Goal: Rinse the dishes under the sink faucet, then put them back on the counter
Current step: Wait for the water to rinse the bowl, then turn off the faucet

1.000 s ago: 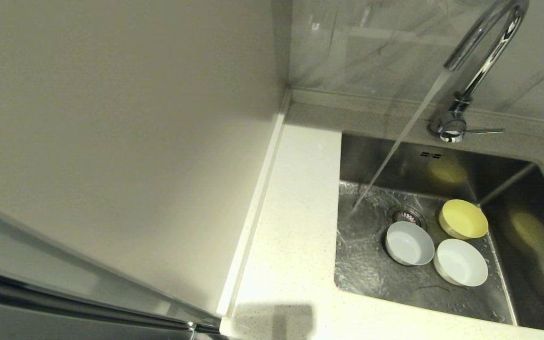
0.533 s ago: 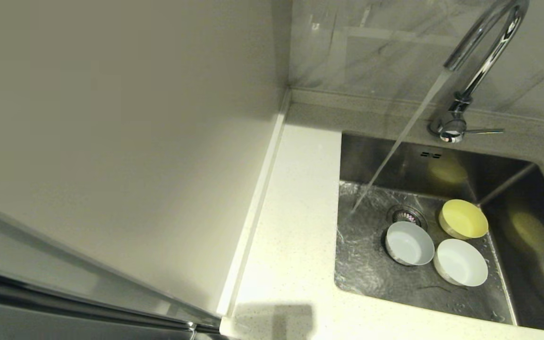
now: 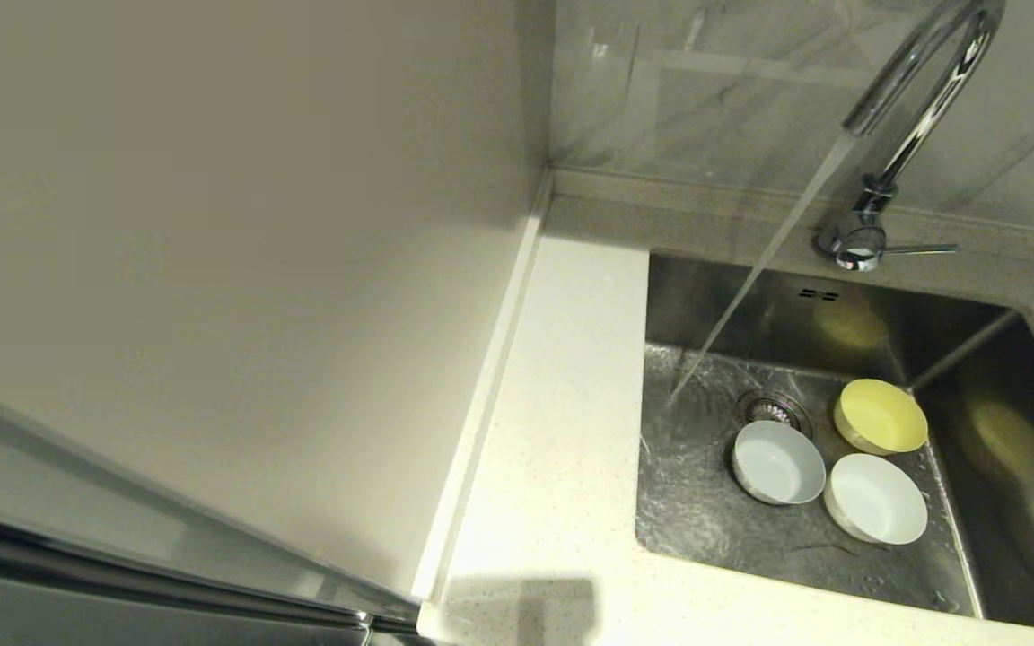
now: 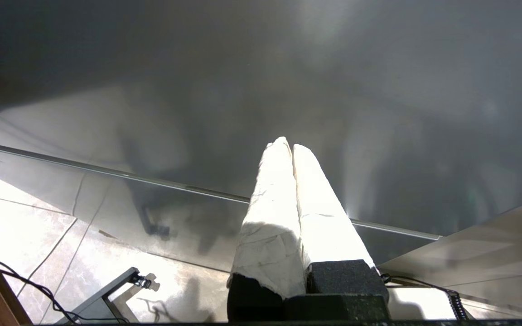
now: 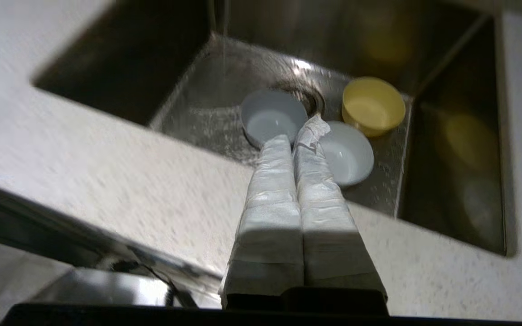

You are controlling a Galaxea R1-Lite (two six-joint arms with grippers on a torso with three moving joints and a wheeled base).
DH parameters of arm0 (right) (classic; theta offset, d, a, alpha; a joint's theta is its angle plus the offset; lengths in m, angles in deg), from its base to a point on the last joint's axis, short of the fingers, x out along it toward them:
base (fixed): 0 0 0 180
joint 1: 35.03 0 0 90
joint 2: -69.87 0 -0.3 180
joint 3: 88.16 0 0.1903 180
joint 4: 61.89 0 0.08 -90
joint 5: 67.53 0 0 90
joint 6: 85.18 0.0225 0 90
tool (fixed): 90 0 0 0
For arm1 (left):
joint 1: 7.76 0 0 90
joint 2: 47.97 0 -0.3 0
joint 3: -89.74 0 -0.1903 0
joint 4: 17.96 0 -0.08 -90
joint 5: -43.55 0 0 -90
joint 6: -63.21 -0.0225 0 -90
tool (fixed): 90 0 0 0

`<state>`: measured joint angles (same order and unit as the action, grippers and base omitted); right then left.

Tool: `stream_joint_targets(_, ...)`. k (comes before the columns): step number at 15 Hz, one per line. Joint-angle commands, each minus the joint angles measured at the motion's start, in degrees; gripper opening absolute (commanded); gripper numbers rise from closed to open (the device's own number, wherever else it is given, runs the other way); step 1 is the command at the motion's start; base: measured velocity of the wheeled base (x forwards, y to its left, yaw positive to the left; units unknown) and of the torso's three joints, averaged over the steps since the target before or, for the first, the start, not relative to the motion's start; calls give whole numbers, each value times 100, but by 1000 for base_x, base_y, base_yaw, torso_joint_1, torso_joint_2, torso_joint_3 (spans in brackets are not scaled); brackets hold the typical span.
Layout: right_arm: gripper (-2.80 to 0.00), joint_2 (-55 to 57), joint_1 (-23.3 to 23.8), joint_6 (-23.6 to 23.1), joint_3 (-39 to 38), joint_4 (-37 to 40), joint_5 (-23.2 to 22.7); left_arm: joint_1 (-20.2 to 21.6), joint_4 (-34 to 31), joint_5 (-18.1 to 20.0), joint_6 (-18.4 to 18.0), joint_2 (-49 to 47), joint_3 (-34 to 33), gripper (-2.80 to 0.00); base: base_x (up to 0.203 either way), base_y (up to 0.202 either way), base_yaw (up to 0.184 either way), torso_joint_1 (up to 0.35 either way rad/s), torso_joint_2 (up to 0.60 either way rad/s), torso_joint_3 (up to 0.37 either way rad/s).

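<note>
Head view: nothing has shifted since the earlier frames; only the ripple on the wet basin floor differs. Tall chrome gooseneck faucet point(image 3: 916, 108) is running, stream landing on the floor of the brushed stainless-steel sink point(image 3: 705, 502), to the left of the round metal drain strainer point(image 3: 770, 409). Three small round bowls sit upright in the basin, none under the stream: near-left white bowl point(image 3: 778, 463) beside the strainer, near-right white bowl point(image 3: 876, 499), pale yellow bowl point(image 3: 880, 416) behind them against the basin's inner corner. Cream-white speckled stone bench point(image 3: 562, 431) left of the sink carries no dish. No arm shows here.

Left wrist view: left pincer point(image 4: 292, 147), wrapped in white tape, fingers pressed together, holding nothing. It points at a dark panel and a tiled floor, away from the sink; looks parked.

Right wrist view: right pincer point(image 5: 299, 136), also tape-wrapped, closed and empty, above the bench edge, aimed at the two white bowls; one fingertip's tape is frayed. The view is smeared.

Step, as I read it: very start, approach to the first bowl; nothing looks picked up or returned. Next move calls for opening the right pincer, dropping into the basin, pinching a rim (near white bowls look easiest), then carrying it left into the stream. Wet, thin rims could slip.

No brands, labels or writing readable.
</note>
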<state>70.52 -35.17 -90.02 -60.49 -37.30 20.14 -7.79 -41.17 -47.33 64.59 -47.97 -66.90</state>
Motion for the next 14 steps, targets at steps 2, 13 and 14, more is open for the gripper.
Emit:
stream_joint_targets(2, -280, 990, -10, 755, 1345, 124, -236, 2, 2, 0, 3, 18, 0, -280, 0, 0, 0, 0, 0, 0)
stream_joint_targets(13, -280, 5885, 56, 5772, 4555, -83, -2536, -6, 2, 0, 3, 18, 0, -280, 0, 0, 0, 0, 0, 0)
stream_joint_targets(14, -280, 6207, 172, 5906, 4580, -392, -2568, -4, 2, -2, 3, 24, 0, -280, 0, 0, 0, 0, 0, 0)
